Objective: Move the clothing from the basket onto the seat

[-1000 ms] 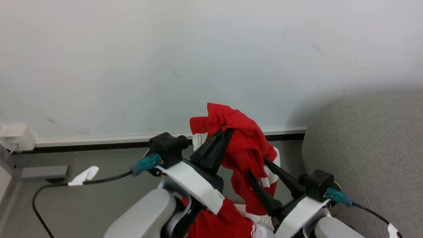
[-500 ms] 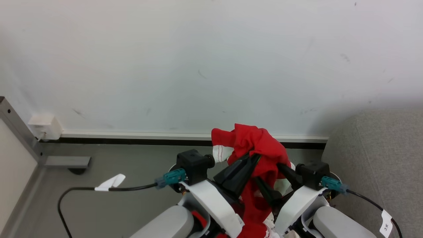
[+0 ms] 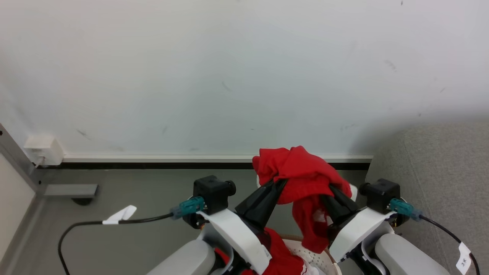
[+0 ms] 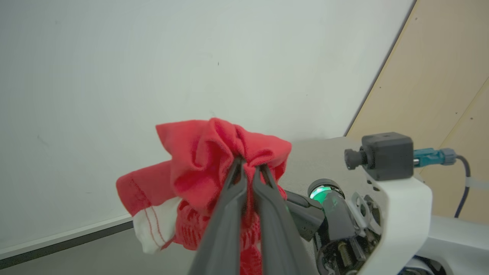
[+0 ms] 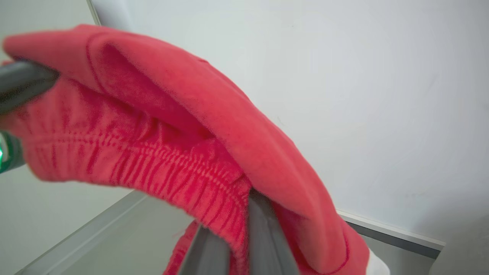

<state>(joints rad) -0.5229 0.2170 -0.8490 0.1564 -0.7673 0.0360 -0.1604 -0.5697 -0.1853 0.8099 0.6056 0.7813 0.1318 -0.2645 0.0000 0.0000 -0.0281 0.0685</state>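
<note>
Both pincers are clamped on the red garment (image 3: 301,173): left gripper (image 3: 282,183) and right gripper (image 3: 331,188) pinch its bunched top, lower centre of the head view. It's light and limp and looks likely to slide, so hold the gathered ribbed band, not a loose flap. Its tail hangs over the white basket (image 3: 321,256) at the bottom edge. The grey sofa (image 3: 439,172) waits at right; mind the cable (image 3: 439,228) and cloth snagging the rim.

A pale, faintly scuffed wall (image 3: 191,76) meets the grey floor (image 3: 133,191) along a white skirting strip (image 3: 153,157) edged in black. A small white box (image 3: 42,149) sits low on the wall at left.
</note>
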